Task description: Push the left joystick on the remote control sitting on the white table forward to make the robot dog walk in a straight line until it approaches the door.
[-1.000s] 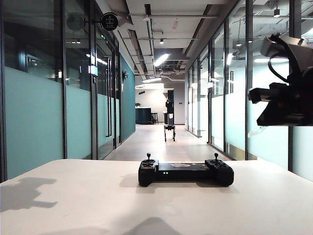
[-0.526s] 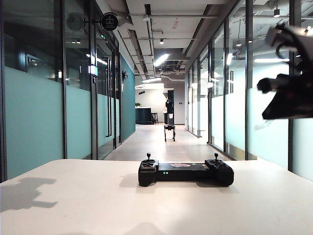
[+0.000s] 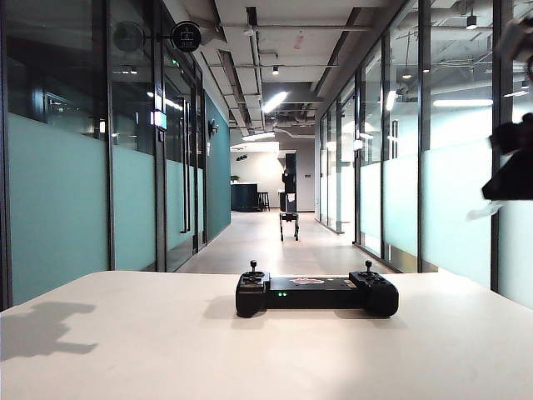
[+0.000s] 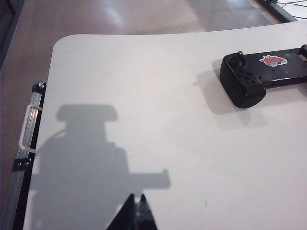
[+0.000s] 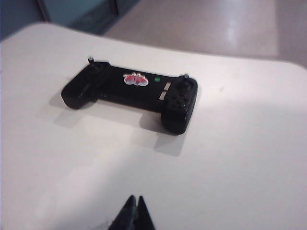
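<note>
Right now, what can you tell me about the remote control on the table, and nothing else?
The remote control is a wide black gamepad, plastic by the look, with two bulbous ends joined by a flat middle bar. A short thumbstick stands upright on each end; the left joystick looks untouched. Small green lights glow on its front, and a reddish sticker sits on top. It lies flat on the white table. Neither the left gripper nor the right gripper touches it.

light: we see bright ceiling strips (image 3: 275,101) down the corridor, glare on its floor | shadows: soft dark patch beside the remote control (image 3: 316,293) on the white table (image 3: 125,350) | blur: right wrist view soft overall; right gripper (image 3: 512,167) smeared at the exterior view's edge
</note>
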`<action>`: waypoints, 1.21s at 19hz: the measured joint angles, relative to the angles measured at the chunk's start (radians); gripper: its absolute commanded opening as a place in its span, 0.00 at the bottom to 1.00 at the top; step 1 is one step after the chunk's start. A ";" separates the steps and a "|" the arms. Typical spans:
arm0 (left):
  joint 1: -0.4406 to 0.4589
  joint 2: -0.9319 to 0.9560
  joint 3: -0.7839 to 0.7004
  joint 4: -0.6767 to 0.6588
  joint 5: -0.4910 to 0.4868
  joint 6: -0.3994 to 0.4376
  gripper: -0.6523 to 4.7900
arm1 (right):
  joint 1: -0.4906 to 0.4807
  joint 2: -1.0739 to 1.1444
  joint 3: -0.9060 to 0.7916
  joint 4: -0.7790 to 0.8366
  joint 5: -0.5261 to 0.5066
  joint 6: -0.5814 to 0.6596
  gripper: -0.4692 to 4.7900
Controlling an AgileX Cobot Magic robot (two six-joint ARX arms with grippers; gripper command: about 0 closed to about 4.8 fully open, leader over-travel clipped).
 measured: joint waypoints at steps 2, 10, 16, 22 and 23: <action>0.000 0.000 0.000 0.000 0.000 0.000 0.11 | 0.000 -0.054 -0.013 -0.042 0.009 0.000 0.08; 0.000 0.000 0.000 0.000 0.000 0.000 0.11 | 0.000 -0.226 -0.072 -0.120 0.019 0.000 0.08; 0.000 0.000 0.000 0.000 0.000 0.000 0.11 | -0.021 -0.365 -0.139 -0.182 0.019 0.000 0.08; 0.000 0.000 0.000 0.000 0.000 0.000 0.11 | -0.113 -0.491 -0.144 -0.270 0.019 0.000 0.08; 0.000 0.000 0.000 0.000 0.000 0.000 0.11 | -0.124 -0.510 -0.145 -0.284 0.019 0.001 0.08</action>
